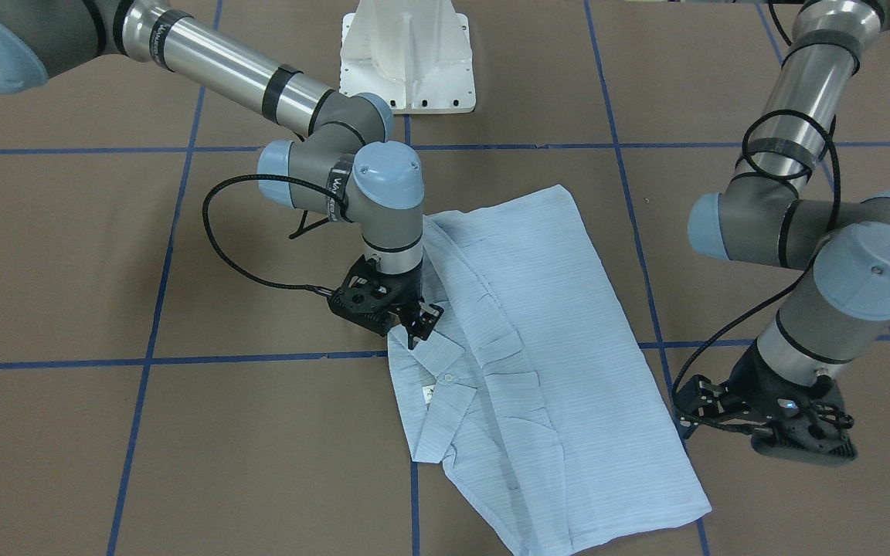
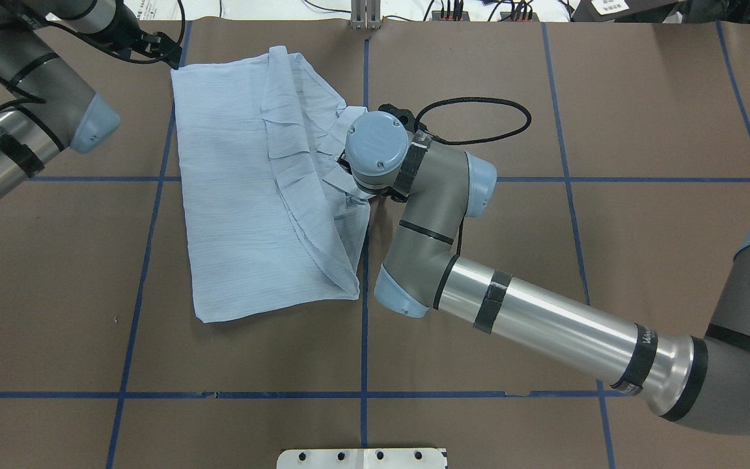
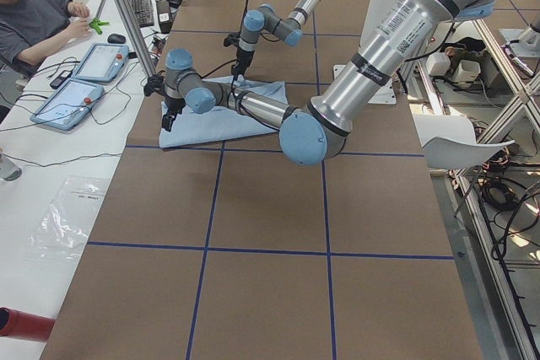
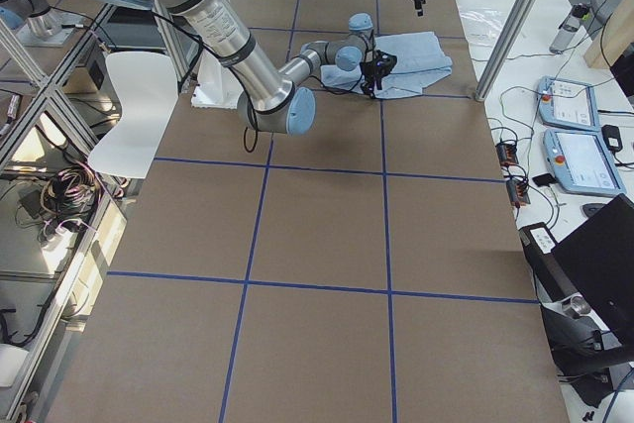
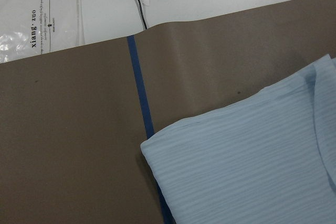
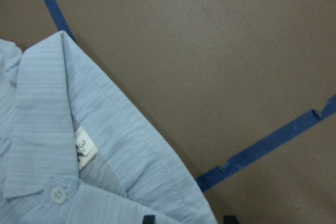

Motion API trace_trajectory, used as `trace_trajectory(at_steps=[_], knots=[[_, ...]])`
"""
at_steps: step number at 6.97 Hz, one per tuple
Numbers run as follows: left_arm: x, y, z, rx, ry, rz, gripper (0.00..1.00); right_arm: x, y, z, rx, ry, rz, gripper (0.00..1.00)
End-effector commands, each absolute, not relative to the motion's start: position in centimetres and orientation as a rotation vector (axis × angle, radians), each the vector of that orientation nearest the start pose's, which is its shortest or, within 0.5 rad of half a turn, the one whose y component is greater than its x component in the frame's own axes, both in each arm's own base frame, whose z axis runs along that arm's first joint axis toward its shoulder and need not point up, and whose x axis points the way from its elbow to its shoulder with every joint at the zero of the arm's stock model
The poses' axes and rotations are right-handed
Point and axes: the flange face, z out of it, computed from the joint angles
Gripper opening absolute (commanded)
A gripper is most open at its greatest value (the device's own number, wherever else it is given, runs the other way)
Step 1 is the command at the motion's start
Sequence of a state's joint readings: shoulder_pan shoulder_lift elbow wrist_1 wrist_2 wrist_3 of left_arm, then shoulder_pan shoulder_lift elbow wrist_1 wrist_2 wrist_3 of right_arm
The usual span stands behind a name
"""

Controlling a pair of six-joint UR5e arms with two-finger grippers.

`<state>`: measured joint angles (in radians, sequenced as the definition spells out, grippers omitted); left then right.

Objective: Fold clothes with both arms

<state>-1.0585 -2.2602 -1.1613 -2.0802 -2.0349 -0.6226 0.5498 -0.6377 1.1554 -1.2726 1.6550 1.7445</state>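
Collar (image 1: pixel 433 364) edge at right gripper (image 1: pixel 420 324) (fingers (image 6: pixel 149 219) spread); left gripper (image 1: pixel 804 444) beside shirt (image 1: pixel 553 347)

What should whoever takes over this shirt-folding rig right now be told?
Right tool: open, fingertips at the shirt's collar-side edge, nothing gripped.
Left tool: hovering beside the opposite long edge; open.
Shirt: flat on the table, collar up.
Done: bottom half folded up toward the collar, a long rectangle.
Left: probably grip and fold it end over end.
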Motion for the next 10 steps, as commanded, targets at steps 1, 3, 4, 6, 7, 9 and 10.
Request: trace_trajectory(at_steps=[1, 3, 4, 6, 7, 9, 10], knots=[[30.5, -72.2, 36.7, 0.422, 0.794, 0.075, 1.00, -63.2, -53.3, 20.6, 0.071, -0.853, 0.650, 0.00], [30.6, -70.8, 36.8, 0.416, 0.813, 0.060, 1.00, -61.5, -52.0, 21.2, 0.071, -0.874, 0.642, 0.00], [31.1, -70.1, 36.7, 0.411, 0.824, 0.065, 1.00, -58.4, -50.1, 23.1, 0.072, -0.902, 0.636, 0.00], [31.9, -69.0, 36.4, 0.403, 0.839, 0.058, 1.00, -53.0, -43.5, 27.2, 0.063, -0.899, 0.601, 0.00], [32.6, -68.4, 35.9, 0.404, 0.849, 0.064, 1.00, -51.2, -41.2, 29.1, 0.055, -0.891, 0.584, 0.00], [32.3, -67.5, 36.0, 0.407, 0.859, 0.071, 1.00, -50.6, -40.9, 31.4, 0.064, -0.855, 0.584, 0.00], [32.1, -67.2, 36.0, 0.410, 0.861, 0.072, 1.00, -50.6, -40.9, 32.0, 0.078, -0.842, 0.555, 0.00]])
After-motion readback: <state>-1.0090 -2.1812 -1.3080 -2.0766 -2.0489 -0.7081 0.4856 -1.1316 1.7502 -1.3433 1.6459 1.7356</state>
